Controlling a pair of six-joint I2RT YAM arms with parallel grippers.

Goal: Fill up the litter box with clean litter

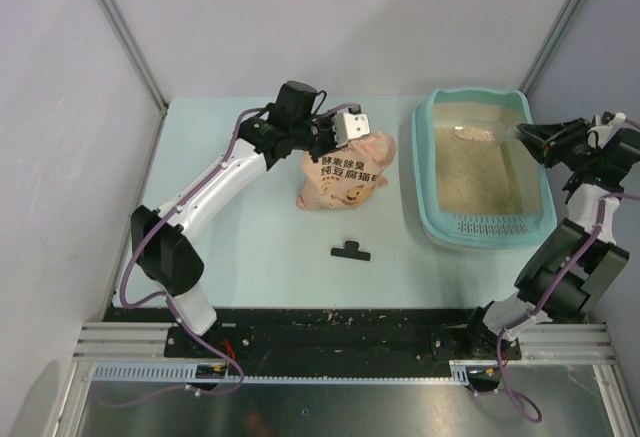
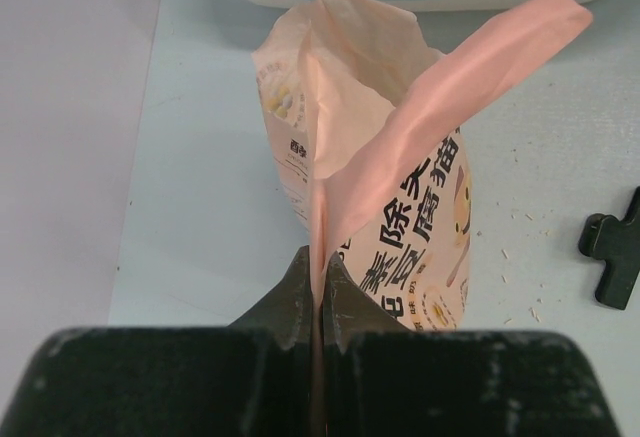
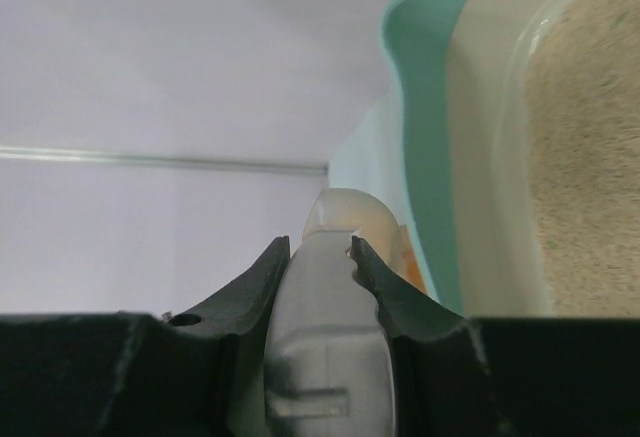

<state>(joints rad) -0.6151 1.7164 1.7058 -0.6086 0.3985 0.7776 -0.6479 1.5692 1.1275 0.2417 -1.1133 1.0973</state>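
The teal litter box [image 1: 432,219] lies at the right of the table, with beige clean litter [image 1: 475,172] spread over its floor. In the right wrist view its rim [image 3: 420,107] and the litter [image 3: 590,157] fill the right side. A peach-pink cat-print bag [image 1: 340,182] stands left of the box. My left gripper [image 1: 352,142] is shut on the bag's top flap, and the left wrist view shows the jaws [image 2: 318,267] pinching the pink film. My right gripper [image 1: 525,134] reaches over the box's right rim, shut on the handle of a clear plastic scoop [image 1: 478,137], [image 3: 330,287].
A black clip [image 1: 350,251] lies on the table in front of the bag, also seen in the left wrist view as the clip [image 2: 612,257] at the right edge. A few stray granules [image 2: 520,307] dot the table beside the bag. Grey walls close the table's back and sides.
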